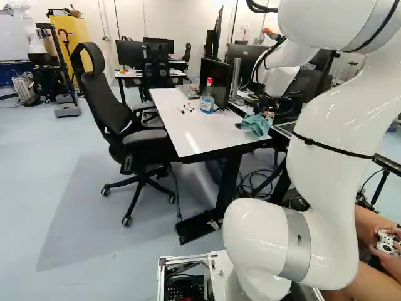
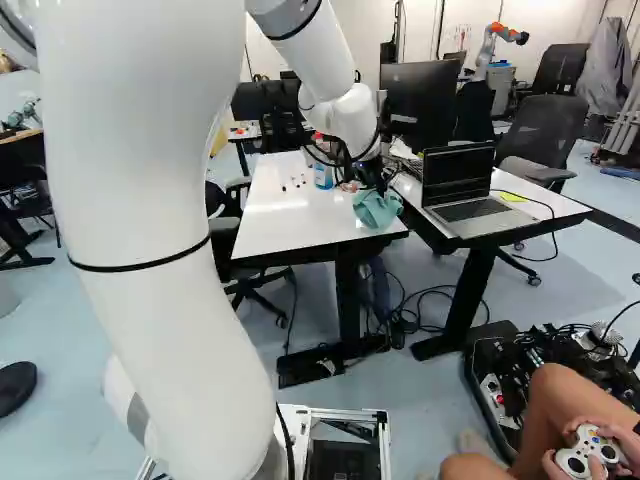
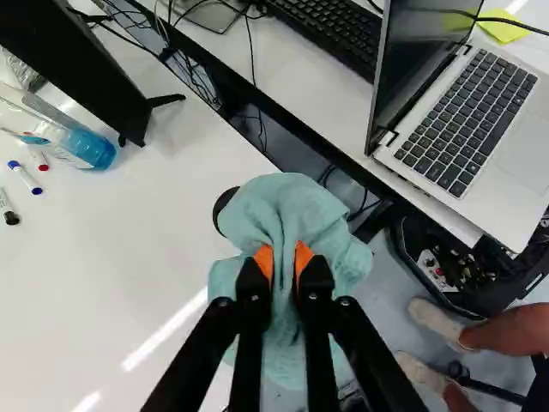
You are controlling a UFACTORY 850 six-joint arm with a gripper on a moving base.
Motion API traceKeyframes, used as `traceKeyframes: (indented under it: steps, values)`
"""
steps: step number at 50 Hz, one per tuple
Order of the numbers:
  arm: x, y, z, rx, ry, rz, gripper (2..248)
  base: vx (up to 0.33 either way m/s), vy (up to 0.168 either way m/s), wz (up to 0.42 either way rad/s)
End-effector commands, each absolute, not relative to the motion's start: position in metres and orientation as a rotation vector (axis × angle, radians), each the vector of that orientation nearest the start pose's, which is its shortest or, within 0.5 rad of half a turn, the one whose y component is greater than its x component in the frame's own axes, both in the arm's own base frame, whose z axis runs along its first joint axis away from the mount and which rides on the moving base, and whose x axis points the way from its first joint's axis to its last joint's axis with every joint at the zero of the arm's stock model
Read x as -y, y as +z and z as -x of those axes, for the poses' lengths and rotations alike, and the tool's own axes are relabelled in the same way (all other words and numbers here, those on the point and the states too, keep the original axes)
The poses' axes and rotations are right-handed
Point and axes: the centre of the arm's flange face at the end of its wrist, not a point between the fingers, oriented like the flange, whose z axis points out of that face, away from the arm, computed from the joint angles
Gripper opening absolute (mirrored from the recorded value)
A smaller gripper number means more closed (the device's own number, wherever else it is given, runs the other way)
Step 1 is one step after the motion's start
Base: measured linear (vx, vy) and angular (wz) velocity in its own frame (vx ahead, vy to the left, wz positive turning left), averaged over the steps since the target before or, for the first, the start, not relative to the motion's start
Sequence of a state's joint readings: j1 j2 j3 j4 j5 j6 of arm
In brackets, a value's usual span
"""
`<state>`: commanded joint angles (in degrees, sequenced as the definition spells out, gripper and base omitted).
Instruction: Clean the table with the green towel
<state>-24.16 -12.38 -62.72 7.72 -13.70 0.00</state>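
Orange-padded fingers [image 1: 269, 114] grip a bunched green towel [image 3: 292, 202] at a corner of the white counter [image 3: 94, 275]; a dark rounded object [image 3: 222, 212] pokes out beside the cloth; beyond stand a red-topped bottle [image 3: 90, 148] of blue liquid, near markers [image 3: 26, 178], and a monitor [image 3: 69, 51]; an open laptop [image 3: 463, 112] sits on the neighbouring counter [image 3: 326, 103].

tabletop [image 3: 129, 257] looks smooth and super glossy, towel [image 3: 283, 202] is rumpled matt cloth, bottle [image 3: 90, 148] is shiny clear plastic, laptop [image 3: 519, 146] has a smooth metal-look deck, arm [image 1: 338, 119] is slick and glossy.
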Motion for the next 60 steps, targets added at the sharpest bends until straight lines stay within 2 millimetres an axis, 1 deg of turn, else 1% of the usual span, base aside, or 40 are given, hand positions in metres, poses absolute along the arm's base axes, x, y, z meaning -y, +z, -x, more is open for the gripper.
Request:
traceKeyframes:
  steps: [4,5,9,10,15,16,20,21,25,26,30,31,60]
  values:
    - [0.2271,0.5165,-0.5131,-0.814,-1.007,2.93,55,0.0,0.0,0.0]
    - [0.2271,0.5165,-0.5131,-0.814,-1.007,2.93,89,0.0,0.0,0.0]
    - [0.2271,0.5165,-0.5131,-0.814,-1.007,2.93,89,0.0,0.0,0.0]
    - [0.2271,0.5165,-0.5131,-0.814,-1.007,2.93,124,0.0,0.0,0.0]
    - [0.2271,0.5165,-0.5131,-0.814,-1.007,2.93,124,0.0,0.0,0.0]
    - [0.2271,0.5165,-0.5131,-0.814,-1.007,2.93,161,0.0,0.0,0.0]
    - [0.2271,0.5165,-0.5131,-0.814,-1.007,2.93,161,0.0,0.0,0.0]
    - [0.2271,0.5165,-0.5131,-0.814,-1.007,2.93,198,0.0,0.0,0.0]
    - [0.2271,0.5165,-0.5131,-0.814,-1.007,2.93,198,0.0,0.0,0.0]
    - [0.2271,0.5165,-0.5131,-0.814,-1.007,2.93,236,0.0,0.0,0.0]
    - [0.2271,0.5165,-0.5131,-0.814,-1.007,2.93,236,0.0,0.0,0.0]
    - [0.2271,0.5165,-0.5131,-0.814,-1.007,2.93,247,0.0,0.0,0.0]
    - [0.2262,0.516,-0.5128,-0.812,-1.009,2.93,247,0.0,0.0,0.0]
